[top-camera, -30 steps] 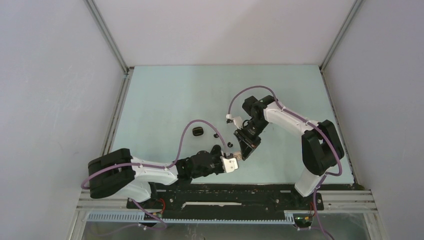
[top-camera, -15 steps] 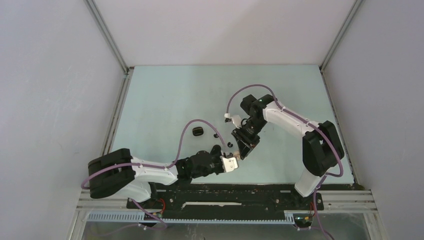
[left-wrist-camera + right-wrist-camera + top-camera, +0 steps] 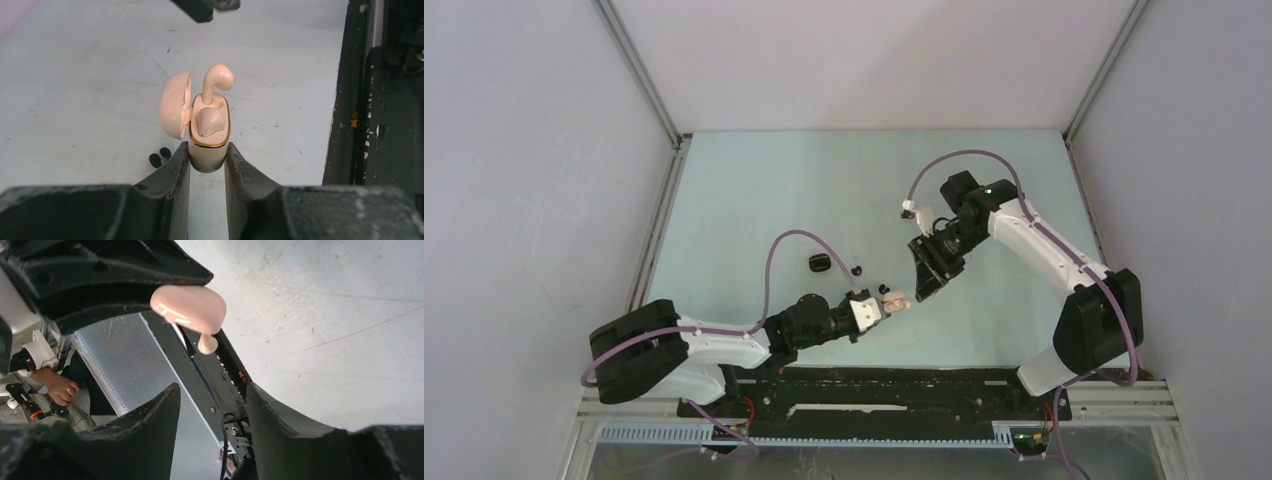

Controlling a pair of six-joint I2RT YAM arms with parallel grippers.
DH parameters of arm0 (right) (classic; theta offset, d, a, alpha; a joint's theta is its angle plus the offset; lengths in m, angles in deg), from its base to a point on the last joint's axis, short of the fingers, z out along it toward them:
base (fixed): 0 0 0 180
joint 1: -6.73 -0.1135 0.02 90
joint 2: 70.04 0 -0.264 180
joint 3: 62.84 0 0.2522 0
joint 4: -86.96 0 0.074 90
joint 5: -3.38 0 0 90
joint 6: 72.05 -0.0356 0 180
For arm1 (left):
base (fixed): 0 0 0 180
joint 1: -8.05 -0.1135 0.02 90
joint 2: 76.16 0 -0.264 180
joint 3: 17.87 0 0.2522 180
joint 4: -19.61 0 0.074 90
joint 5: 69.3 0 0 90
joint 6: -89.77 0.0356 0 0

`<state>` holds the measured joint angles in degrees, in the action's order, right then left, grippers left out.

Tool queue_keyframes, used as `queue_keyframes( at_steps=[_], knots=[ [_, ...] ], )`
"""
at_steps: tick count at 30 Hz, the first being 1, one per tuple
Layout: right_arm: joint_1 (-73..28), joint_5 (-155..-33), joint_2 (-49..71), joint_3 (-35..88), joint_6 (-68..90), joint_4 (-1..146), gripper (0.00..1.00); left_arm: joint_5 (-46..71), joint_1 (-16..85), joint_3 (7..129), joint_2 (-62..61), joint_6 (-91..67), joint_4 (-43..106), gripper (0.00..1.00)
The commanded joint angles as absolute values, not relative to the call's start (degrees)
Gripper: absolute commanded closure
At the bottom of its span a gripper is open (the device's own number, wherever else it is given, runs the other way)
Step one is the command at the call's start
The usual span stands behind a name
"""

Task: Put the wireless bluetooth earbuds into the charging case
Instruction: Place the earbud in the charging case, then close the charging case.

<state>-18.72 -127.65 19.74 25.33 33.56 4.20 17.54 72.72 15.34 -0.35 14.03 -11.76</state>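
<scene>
My left gripper (image 3: 206, 147) is shut on the base of a beige-pink charging case (image 3: 209, 157) with a gold rim, its lid (image 3: 175, 105) swung open to the left. One whitish-beige earbud (image 3: 210, 122) lies seated in the case. A second earbud (image 3: 217, 82) stands up out of the far slot, only partly in. From above, the case (image 3: 896, 299) is held well above the table. My right gripper (image 3: 924, 283) hangs open a little beyond it, with nothing between its fingers (image 3: 155, 410). The right wrist view shows the case (image 3: 187, 307) from behind.
Two small black earbuds (image 3: 159, 158) lie on the table left of the case. A black pebble-shaped case (image 3: 820, 263) lies further left. The black base rail (image 3: 380, 125) runs along the near edge.
My right gripper has opened and drawn back up and to the right, away from the case. The left arm has raised the case slightly.
</scene>
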Motion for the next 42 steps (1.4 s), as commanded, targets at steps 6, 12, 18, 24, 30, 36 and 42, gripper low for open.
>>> queue_keyframes(
  at_steps=[6, 12, 18, 24, 30, 36, 42],
  knots=[
    [-13.5, -130.5, 3.3, 22.5, 50.0, 7.2, 0.43, 4.8, 66.7, 11.6, -3.3, 3.4, -26.8, 1.0],
    [-15.0, -131.6, -3.7, 13.6, 55.4, 19.4, 0.36, -3.0, 63.9, 10.1, -1.0, -3.7, -35.6, 1.0],
    [-17.1, -137.7, -4.9, 9.4, 53.2, 26.9, 0.36, -9.9, 62.2, 10.2, 5.0, -10.2, -46.7, 1.0],
    [-16.9, -141.6, -3.3, 9.4, 52.9, 25.8, 0.36, -10.0, 62.2, 10.6, 5.6, -9.9, -46.7, 1.0],
    [-17.8, -144.6, -2.0, 9.4, 53.3, 25.6, 0.36, -9.9, 62.2, 10.9, 6.4, -10.2, -46.6, 1.0],
    [-19.6, -147.0, -1.6, 9.4, 57.9, 22.2, 0.36, -9.5, 62.2, 10.9, 6.6, -10.2, -46.3, 1.0],
    [-20.2, -145.8, -0.8, 9.4, 55.0, 24.4, 0.36, -9.7, 62.2, 11.1, 6.6, -10.2, -46.2, 1.0]
  ],
)
